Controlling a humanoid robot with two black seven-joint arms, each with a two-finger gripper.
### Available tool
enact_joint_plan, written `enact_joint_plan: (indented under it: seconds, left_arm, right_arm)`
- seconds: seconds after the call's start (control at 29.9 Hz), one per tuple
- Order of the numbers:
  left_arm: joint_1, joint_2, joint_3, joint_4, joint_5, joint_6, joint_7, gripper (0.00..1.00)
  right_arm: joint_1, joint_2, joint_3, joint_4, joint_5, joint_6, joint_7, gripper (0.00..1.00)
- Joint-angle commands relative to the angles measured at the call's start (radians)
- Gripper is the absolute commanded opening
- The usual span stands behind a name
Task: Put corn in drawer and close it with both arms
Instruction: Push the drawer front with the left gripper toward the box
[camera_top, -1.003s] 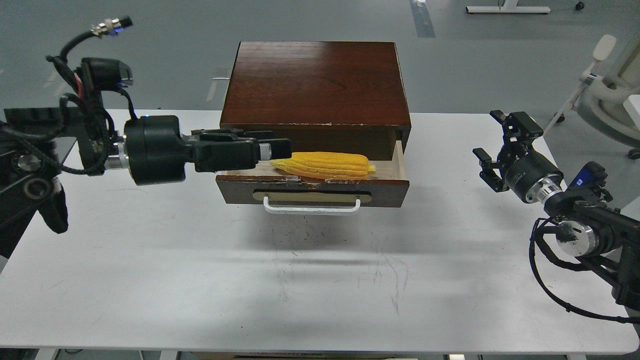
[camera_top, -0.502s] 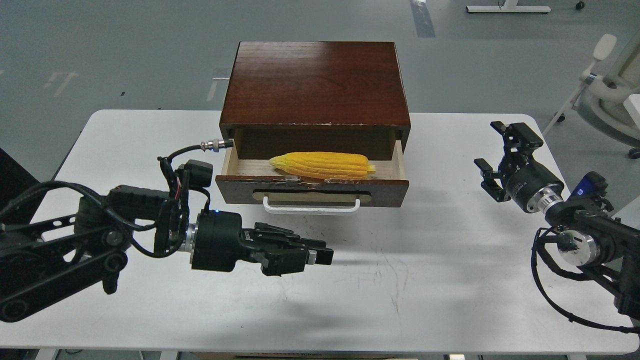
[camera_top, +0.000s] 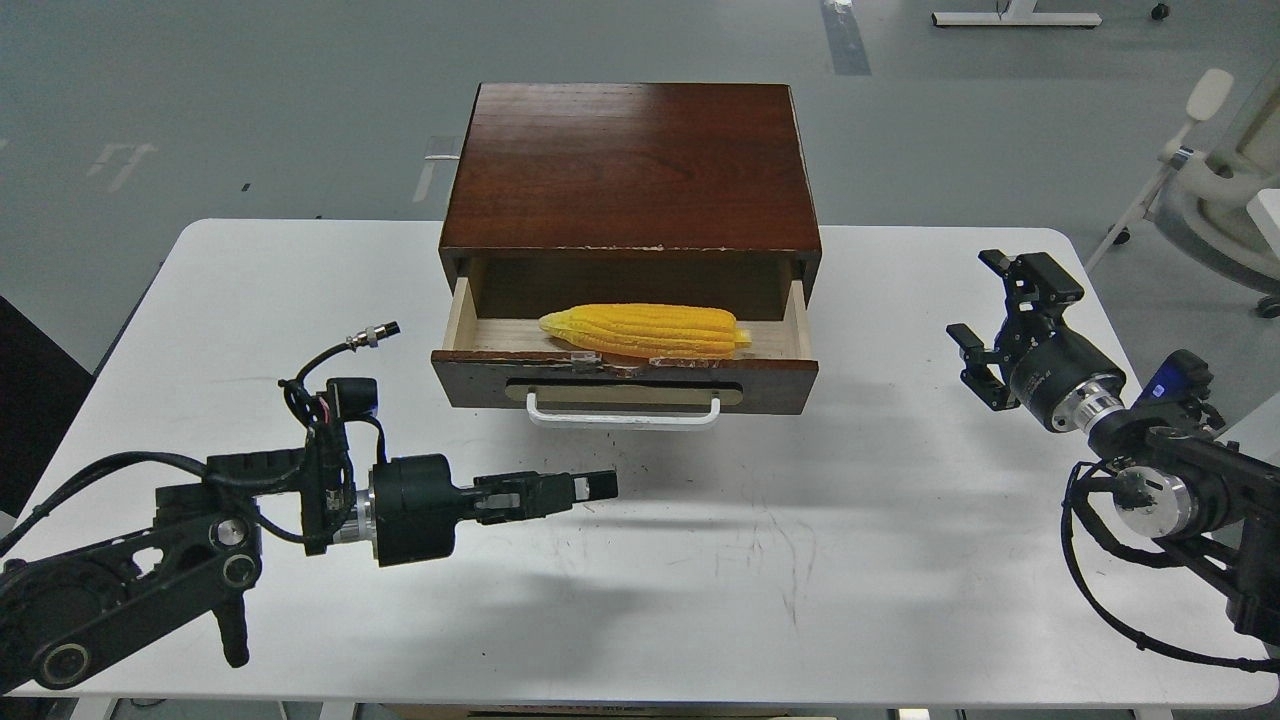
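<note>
corn (camera_top: 645, 332) lies inside open drawer (camera_top: 625, 385), cabinet (camera_top: 630, 165) behind. left gripper (camera_top: 598, 484) well above surface (camera_top: 700, 560), fingers narrow, empty. right gripper (camera_top: 992, 315) fingers wide, empty, well right. judgement: push drawer front squarely, both sides evenly, avoid handle (camera_top: 622, 412).

The corn (camera_top: 645, 331) is a bright yellow cob lying on its side across the open drawer (camera_top: 625, 382), tapered end to the left, blunt end to the right, resting on the pale wood floor just behind the front panel. The drawer is pulled out, its dark brown front chipped along the top edge, with a beige plate and a white bar handle (camera_top: 623, 411) below.
</note>
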Motion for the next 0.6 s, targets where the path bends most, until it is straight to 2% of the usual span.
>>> enact_joint_plan:
  seconds: [0.0,0.4,0.57]
  left_arm:
    - [0.0,-0.014,-0.017,0.024,-0.007,0.001,0.0,0.0]
    - [0.0,-0.078,-0.018,0.113,-0.007,0.001,0.0,0.0]
    - [-0.001,-0.081,-0.026,0.115,-0.007,-0.002,0.0,0.0]
  right_arm:
    - [-0.001,0.002,-0.002,0.001,0.0,0.0,0.0,0.96]
    - [-0.002,0.0,-0.002,0.0,0.0,-0.002,0.0,0.96]
    - [-0.004,-0.003,-0.002,0.0,0.0,-0.002,0.0,0.96]
